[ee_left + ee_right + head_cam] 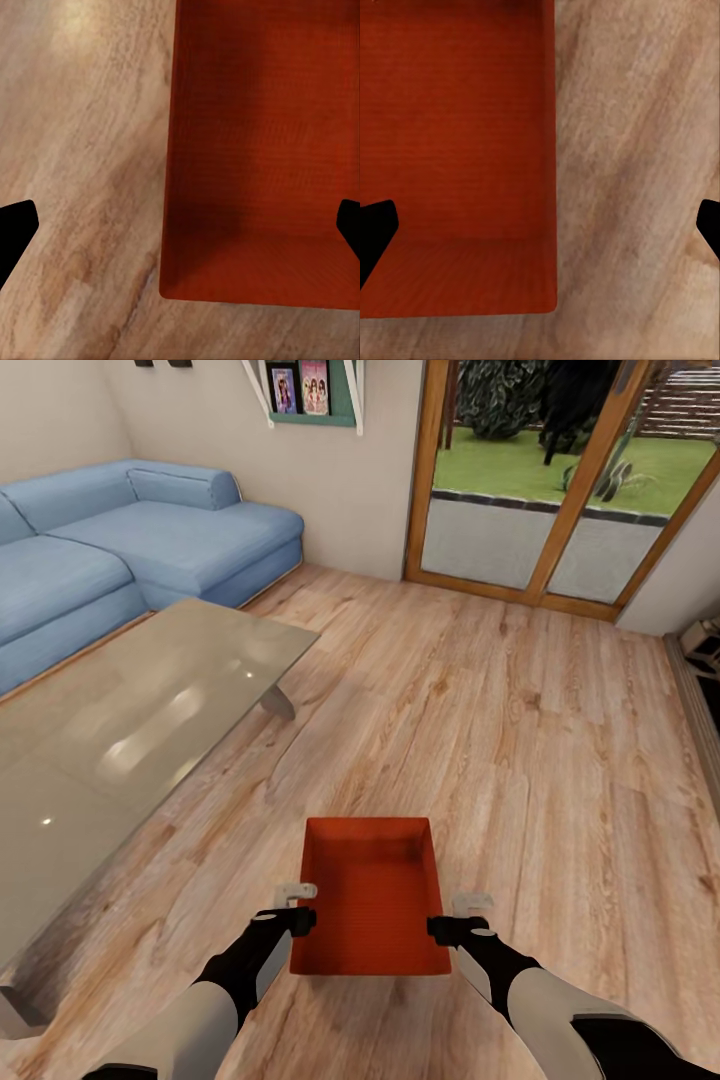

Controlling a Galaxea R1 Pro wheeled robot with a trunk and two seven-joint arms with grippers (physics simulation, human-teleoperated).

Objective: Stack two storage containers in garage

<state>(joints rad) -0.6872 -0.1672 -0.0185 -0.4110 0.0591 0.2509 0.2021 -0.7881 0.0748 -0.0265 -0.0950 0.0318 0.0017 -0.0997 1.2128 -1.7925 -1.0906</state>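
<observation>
Storage container [372, 895] sits between left claw [296, 908] and right claw [458, 918], both spread open astride its walls, above living-room wood floor [520, 710]. Not yet carried to garage; stacking remains.

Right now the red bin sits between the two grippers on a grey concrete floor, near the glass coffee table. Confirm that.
One thing is wrong: the floor. The head view shows the red bin between the left gripper and the right gripper on a light wood-plank floor, not grey concrete. The glass coffee table is indeed nearby.
</observation>
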